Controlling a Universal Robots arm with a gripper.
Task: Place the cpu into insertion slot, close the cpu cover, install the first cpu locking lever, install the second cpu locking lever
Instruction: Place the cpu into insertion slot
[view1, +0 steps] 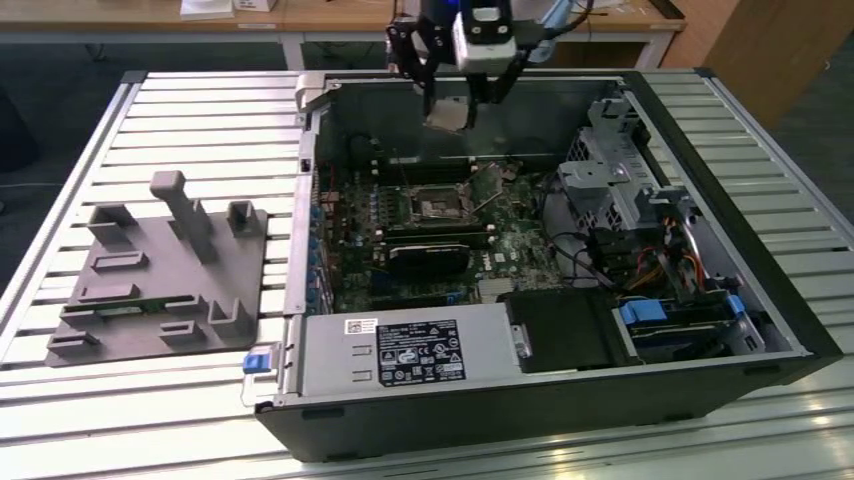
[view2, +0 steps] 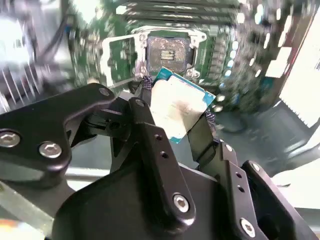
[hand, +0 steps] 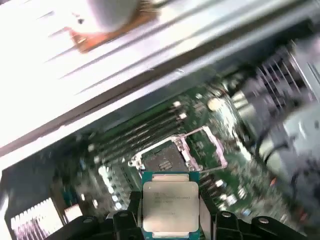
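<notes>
Cpu (view1: 449, 113) is what I have clamped between my two fingers (view2: 145, 130), which close on its opposite edges so that its dull silvery top faces out, plain in both wrist views (hand: 170, 207). In the exterior view my gripper (view1: 461, 100) hangs in the air over the far part of the open computer case (view1: 534, 410), and the cpu is clear of the board below, touching nothing but me. Going across from the exterior view's left: a grey holder plate (view1: 160, 270) with upright posts and shallow pockets lies on the slatted metal table (view1: 200, 100), well apart from me. Just beside it the case lies on its side with the inside showing. At its near edge is a silver power supply box (view1: 400, 350) with a label on top. Further in lies the green circuit board (view1: 494, 255), and on it the insertion slot (view1: 435, 207), a small square black socket with a metal rim. It sits open, its dark centre bare, seen past the cpu in both wrist views (hand: 162, 162). The cpu cover (hand: 205, 147), a thin metal frame with a window cut through it, is swung back off the slot and rests along one side of it. Toward the exterior view's right stand a grey metal drive cage (view1: 614, 190) and a bundle of coloured cables (view1: 654, 265).
</notes>
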